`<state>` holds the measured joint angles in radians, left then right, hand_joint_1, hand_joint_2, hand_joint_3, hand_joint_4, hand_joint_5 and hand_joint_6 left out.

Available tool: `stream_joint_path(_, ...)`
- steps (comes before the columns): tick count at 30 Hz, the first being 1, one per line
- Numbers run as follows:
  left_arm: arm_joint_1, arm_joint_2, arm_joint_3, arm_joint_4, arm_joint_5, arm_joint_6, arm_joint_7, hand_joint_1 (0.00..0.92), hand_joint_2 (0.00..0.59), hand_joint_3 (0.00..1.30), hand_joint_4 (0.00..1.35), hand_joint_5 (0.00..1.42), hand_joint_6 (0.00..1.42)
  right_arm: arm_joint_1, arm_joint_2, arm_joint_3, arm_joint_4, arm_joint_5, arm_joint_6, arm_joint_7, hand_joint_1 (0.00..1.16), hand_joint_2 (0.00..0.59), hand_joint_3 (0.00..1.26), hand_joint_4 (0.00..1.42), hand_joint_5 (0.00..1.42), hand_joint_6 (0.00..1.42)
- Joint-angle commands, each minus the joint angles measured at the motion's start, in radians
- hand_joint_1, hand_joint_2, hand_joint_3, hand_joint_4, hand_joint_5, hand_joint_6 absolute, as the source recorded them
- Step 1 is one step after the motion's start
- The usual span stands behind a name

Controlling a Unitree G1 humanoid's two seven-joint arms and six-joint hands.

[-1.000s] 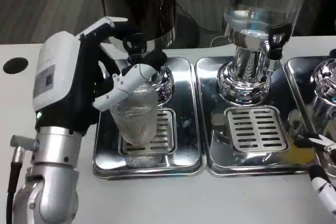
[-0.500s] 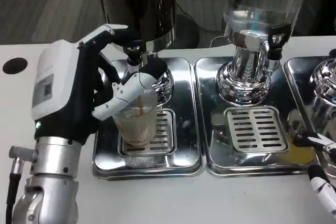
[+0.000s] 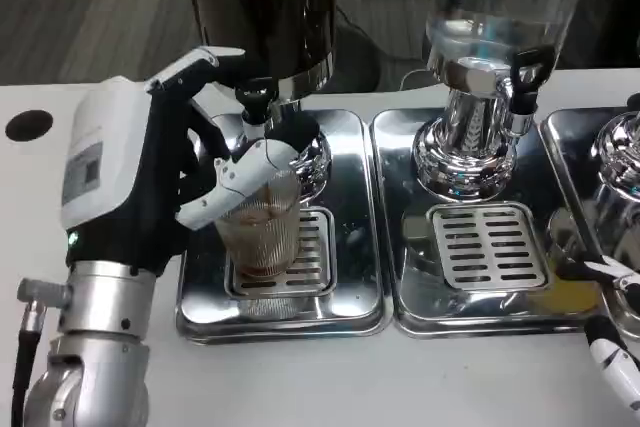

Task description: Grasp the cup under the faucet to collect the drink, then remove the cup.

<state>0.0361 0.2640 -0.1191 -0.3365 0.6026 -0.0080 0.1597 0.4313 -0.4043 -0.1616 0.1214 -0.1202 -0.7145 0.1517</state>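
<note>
The cup (image 3: 262,232) stands on the drip grate (image 3: 312,247) of the left steel tray (image 3: 352,299), directly under the faucet (image 3: 257,107), with the left hand (image 3: 165,182) on the lever above it. Grasping and placing look done — brownish liquid appears inside, so filling seems underway; removal remains. The cup is clear, ribbed and upright.

— How many dispensers do you count?
— Three: a dark one (image 3: 265,7), a clear one (image 3: 495,17), and part of a third (image 3: 618,162) at the right edge.
— Cups?
— One ribbed cup (image 3: 262,232).
— Drip trays?
— You see two whole (image 3: 355,237) (image 3: 475,312), with two slotted grates (image 3: 312,252) (image 3: 490,245).
</note>
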Motion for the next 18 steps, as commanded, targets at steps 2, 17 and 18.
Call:
stream_joint_path(2, 0.013, 0.002, -0.018, 0.021, 0.012, -0.003, -0.023, 0.000, 0.042, 0.49, 0.46, 0.89, 1.10, -0.007, -0.003, -0.003, -0.007, 0.009, 0.004, 0.005, 0.39, 0.444, 0.31, 0.14, 0.12, 0.02)
stream_joint_path(17, 0.017, 0.000, -0.021, 0.026, 0.009, -0.009, -0.022, 0.000, 0.046, 0.49, 0.46, 0.89, 1.09, -0.010, -0.013, -0.008, -0.015, 0.005, 0.007, 0.010, 0.39, 0.444, 0.31, 0.14, 0.12, 0.02)
stream_joint_path(18, 0.018, 0.000, -0.021, 0.026, 0.009, -0.010, -0.022, 0.000, 0.046, 0.49, 0.46, 0.89, 1.09, -0.011, -0.014, -0.008, -0.015, 0.004, 0.007, 0.011, 0.39, 0.444, 0.31, 0.14, 0.12, 0.02)
